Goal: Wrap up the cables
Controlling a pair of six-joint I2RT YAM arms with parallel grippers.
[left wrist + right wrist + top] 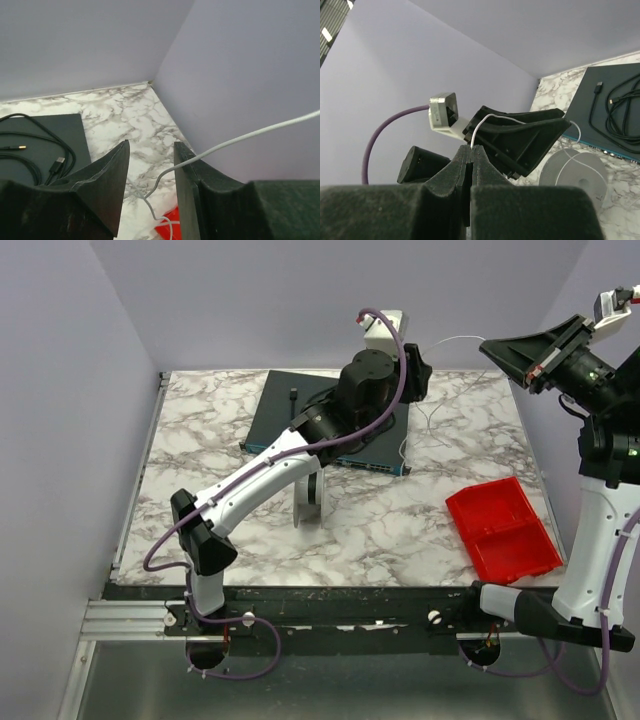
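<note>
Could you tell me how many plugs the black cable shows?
2: both lie on the dark panel, a gold-tipped plug and another plug beside it. More may be hidden.

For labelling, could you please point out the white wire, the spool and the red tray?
white wire [250, 135]: left wrist view, its mid-span.
spool [575, 172]: right wrist view, its round face.
red tray [488, 512]: top external view, bare floor of its far compartment.

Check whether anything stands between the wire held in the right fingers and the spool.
Only the left gripper: the white wire from the right gripper drapes over one of its fingers before dropping toward the spool.
</note>
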